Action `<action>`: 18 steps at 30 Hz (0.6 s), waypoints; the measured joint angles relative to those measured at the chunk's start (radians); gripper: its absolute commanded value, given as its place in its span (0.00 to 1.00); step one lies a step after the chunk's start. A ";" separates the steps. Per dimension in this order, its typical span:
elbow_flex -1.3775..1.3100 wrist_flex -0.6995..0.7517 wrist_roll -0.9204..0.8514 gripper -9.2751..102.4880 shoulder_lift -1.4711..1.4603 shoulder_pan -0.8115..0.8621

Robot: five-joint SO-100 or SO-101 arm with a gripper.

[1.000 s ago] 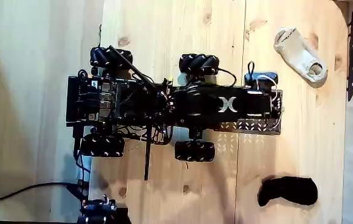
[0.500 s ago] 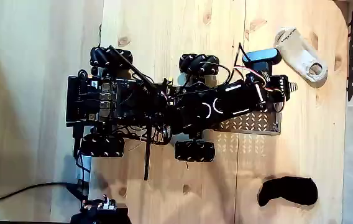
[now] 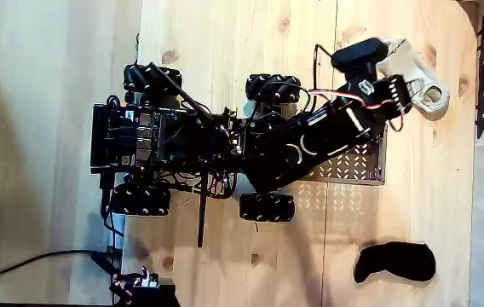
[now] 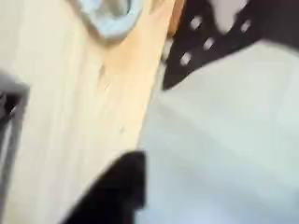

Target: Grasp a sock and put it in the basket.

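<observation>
Pale knotty wooden table top, warmly lit

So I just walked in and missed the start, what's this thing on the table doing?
A wheeled robot's arm is swung toward the cream sock near the upper right of the wooden table in the fixed view, its gripper still high above the sock. Whether the fingers have closed cannot be told. The basket on the robot has nothing in it that shows. A black sock lies untouched.

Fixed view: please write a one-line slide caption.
Arm's hand reaches over cream-white ankle sock; grey perforated metal basket waits below.
</observation>
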 measured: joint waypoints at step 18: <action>-0.233 0.005 0.110 0.30 -0.098 -0.179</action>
